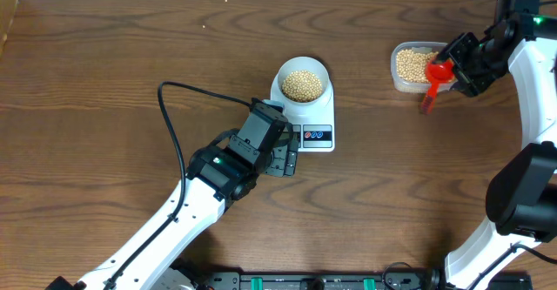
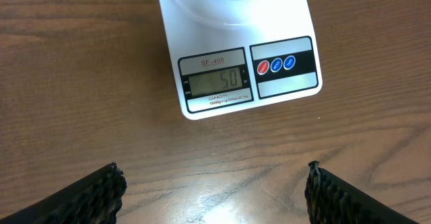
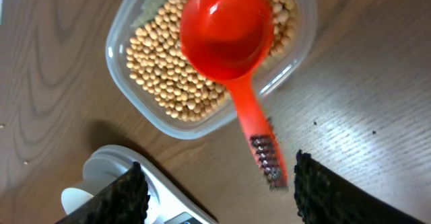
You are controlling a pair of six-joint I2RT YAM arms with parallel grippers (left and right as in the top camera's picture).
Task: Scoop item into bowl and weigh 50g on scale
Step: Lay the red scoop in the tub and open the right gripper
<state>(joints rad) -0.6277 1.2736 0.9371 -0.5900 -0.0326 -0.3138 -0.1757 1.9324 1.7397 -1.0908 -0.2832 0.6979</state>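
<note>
Overhead, nearest the robot's side of the table (image 1: 104,107), the left gripper (image 1: 285,153) is found just on the near side of the scale (image 1: 320,116), pointed toward it. In the left wrist view its fingers (image 2: 87,197) are seen spread wide with only bare wood between them, so nothing is gripped. Just beyond, the display (image 2: 215,83) on the scale's near edge is read in that view as 50, with the buttons (image 2: 276,65) beside it. On the far part of the scale the bowl (image 1: 280,70) is set, and a heap of beans (image 1: 303,84) is held in it. Well apart from the scale, off to its right and slightly farther back, a clear container (image 1: 394,72) of more beans is placed, with a red scoop (image 1: 438,70) laid across it and the right gripper (image 1: 454,66) close by. In the right wrist view the scoop's cup is shown empty over the container. Its handle lies between that claw's fingers (image 3: 124,197) without being touched by either, so the claw is judged spread and gripping nothing. The weighing is therefore judged done, and only the withdrawal of the arms appears to be left. The digits cannot be made out overhead, and the bean heap in the bowl is shown only there. The gap round the handle is given by the right wrist view alone.
</note>
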